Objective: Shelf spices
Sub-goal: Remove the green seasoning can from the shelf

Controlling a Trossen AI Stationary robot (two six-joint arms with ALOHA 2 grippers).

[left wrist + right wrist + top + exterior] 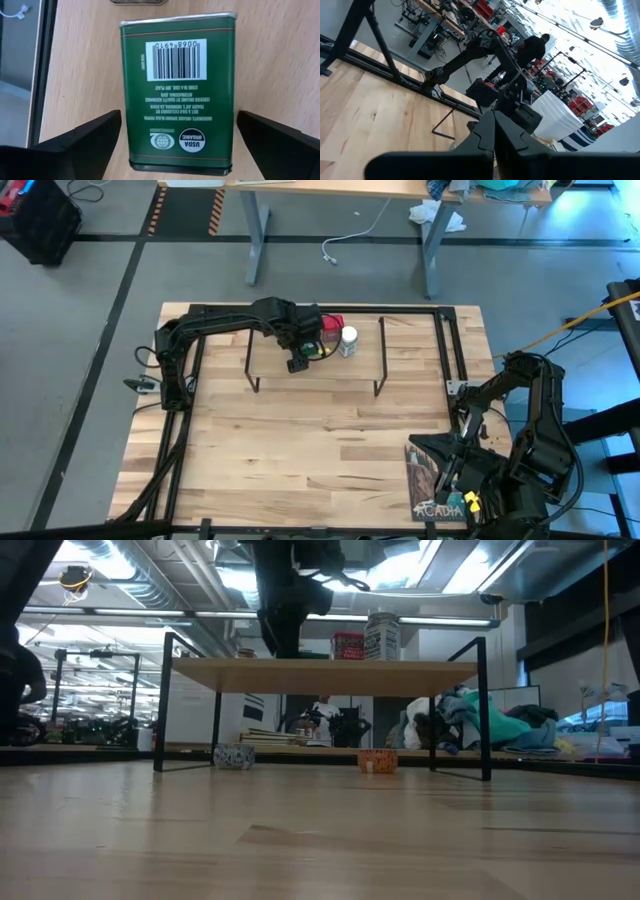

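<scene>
Your left gripper [175,137] straddles green rectangular tin [177,95] on light-wood shelf plank [275,355], clear gap either side. Red square tin [333,323] and white-capped clear jar [348,340] crowd shelf just beyond. Shelf's right end lies open.

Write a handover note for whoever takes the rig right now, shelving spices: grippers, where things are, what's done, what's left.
Left gripper: open, over the low light-wood shelf, fingers either side of the dark green square tin, not touching it.
Right gripper: shut, parked at the table's near right corner.
Done: red square tin, white-capped clear jar and the green tin are on the shelf.
Left: the tiny round tan-grey jar sits on the tabletop at shelf-leg level; a small orange container sits there too.
</scene>
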